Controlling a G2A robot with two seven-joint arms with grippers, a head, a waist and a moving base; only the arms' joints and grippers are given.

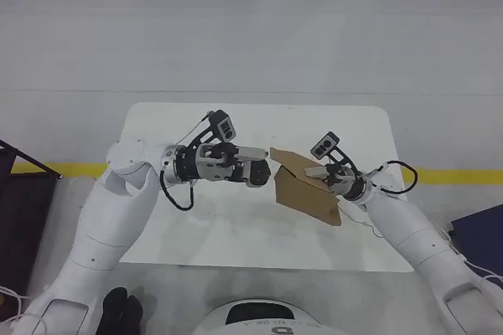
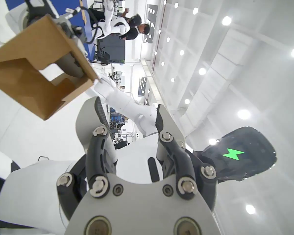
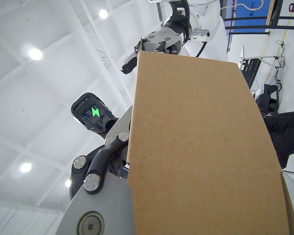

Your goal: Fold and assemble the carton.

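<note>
A brown carton [image 1: 306,191], partly folded, is held above the right half of the white table [image 1: 235,239]. My right gripper [image 1: 329,173] is shut on the carton's upper wall. In the left wrist view the carton [image 2: 36,74] shows an open side with notched flaps, and one grey finger [image 2: 69,64] sits inside it. A flat carton panel [image 3: 198,135] hides the fingertips in the right wrist view. My left gripper [image 1: 263,174] is just left of the carton's near corner, apart from it. It is open [image 2: 128,112], with nothing between its fingers.
A cable [image 1: 400,174] loops off the right wrist over the table's right edge. A dark stand [image 1: 4,197] is on the floor at the left, and a blue object [image 1: 490,230] at the right. Bare tabletop lies in front of and behind the arms.
</note>
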